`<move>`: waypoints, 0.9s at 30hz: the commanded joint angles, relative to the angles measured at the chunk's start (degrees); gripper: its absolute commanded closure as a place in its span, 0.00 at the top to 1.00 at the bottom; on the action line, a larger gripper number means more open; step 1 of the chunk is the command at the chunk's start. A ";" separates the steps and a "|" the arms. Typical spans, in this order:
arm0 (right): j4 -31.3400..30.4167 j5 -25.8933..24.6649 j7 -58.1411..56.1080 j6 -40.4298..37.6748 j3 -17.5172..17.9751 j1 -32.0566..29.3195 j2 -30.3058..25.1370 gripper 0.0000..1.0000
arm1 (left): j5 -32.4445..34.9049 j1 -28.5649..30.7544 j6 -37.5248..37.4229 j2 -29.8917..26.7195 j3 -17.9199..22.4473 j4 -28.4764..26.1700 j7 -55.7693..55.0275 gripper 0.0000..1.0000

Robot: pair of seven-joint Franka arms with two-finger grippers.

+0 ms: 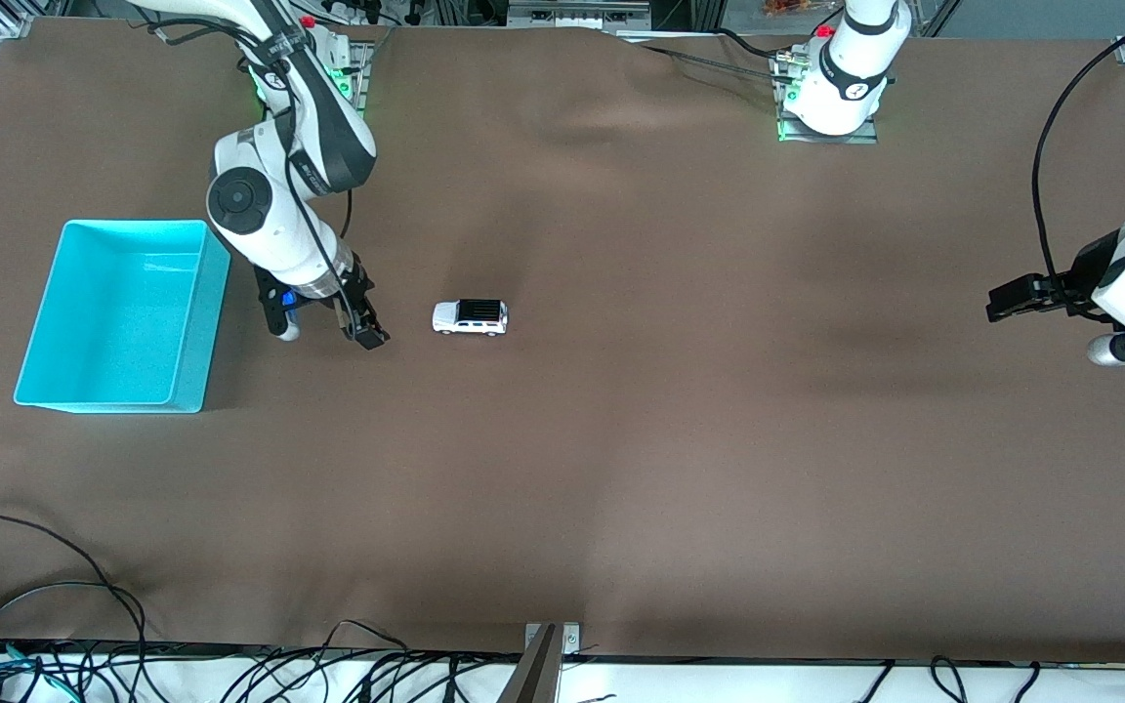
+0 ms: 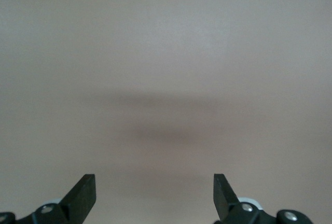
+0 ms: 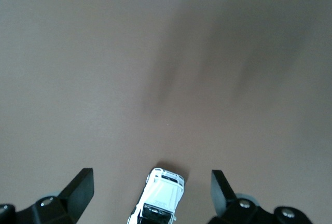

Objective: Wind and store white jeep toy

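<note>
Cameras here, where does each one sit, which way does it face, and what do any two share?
Front view: high across the table, facing both arm bases; shows the right end effector, left end effector, white jeep toy, turquoise bin.
Left wrist view: on the left arm, looking down at bare table; own open fingertips show.
Right wrist view: looking down past open fingertips.
Shared: the jeep appears in the front and right wrist views.
</note>
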 commanded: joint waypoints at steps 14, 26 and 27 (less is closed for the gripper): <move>1.13 -7.47 29.14 4.31 -0.02 13.11 2.44 1.00 | -1.13 -0.66 0.21 0.24 0.65 0.14 1.26 1.00; 12.12 -7.55 33.96 3.26 -0.46 15.49 12.46 1.00 | -1.13 -0.67 0.21 0.42 0.65 0.14 1.26 1.00; 12.21 -7.55 34.93 2.82 -0.72 15.49 12.46 1.00 | -1.13 -0.67 0.21 0.42 0.65 0.14 1.26 1.00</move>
